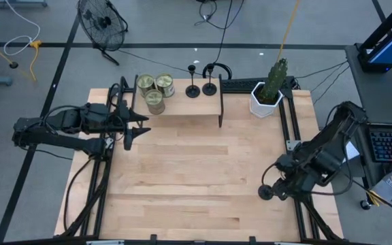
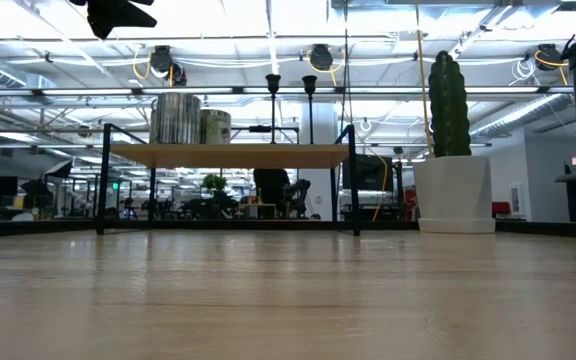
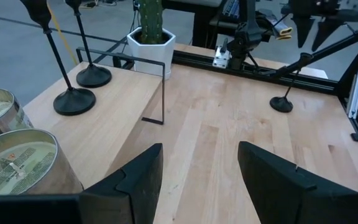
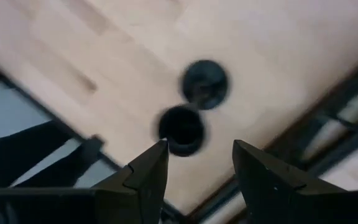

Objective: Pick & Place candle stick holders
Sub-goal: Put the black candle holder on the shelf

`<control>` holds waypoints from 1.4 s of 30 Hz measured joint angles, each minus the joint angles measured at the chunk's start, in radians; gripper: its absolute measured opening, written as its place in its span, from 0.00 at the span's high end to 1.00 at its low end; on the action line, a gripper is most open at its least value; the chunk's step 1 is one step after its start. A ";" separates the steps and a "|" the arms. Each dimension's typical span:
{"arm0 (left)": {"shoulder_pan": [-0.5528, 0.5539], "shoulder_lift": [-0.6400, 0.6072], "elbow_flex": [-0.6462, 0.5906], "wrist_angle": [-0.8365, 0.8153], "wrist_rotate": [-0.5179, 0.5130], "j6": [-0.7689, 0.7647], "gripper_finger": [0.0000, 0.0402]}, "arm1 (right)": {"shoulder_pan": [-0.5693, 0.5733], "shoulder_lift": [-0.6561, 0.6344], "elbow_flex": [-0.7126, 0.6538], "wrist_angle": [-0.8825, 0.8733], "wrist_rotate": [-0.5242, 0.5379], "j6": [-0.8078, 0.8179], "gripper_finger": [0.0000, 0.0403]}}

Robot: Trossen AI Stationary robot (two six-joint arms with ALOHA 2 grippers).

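High view: two thin black candle stick holders (image 1: 192, 87) (image 1: 209, 85) stand on the raised wooden shelf (image 1: 182, 105) beside three greenish-gold tins (image 1: 155, 92), a third black holder (image 1: 267, 192) stands on the table by the right gripper (image 1: 281, 187), open and empty above it, while the left gripper (image 1: 138, 126) hovers open, holding nothing.

Bright, even overhead light w/ ceiling glare in low view — right wrist view motion-blurred.
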 joint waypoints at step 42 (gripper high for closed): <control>0.000 0.000 0.000 0.000 0.001 0.004 0.46 | -0.007 -0.003 -0.091 0.048 -0.023 -0.021 0.58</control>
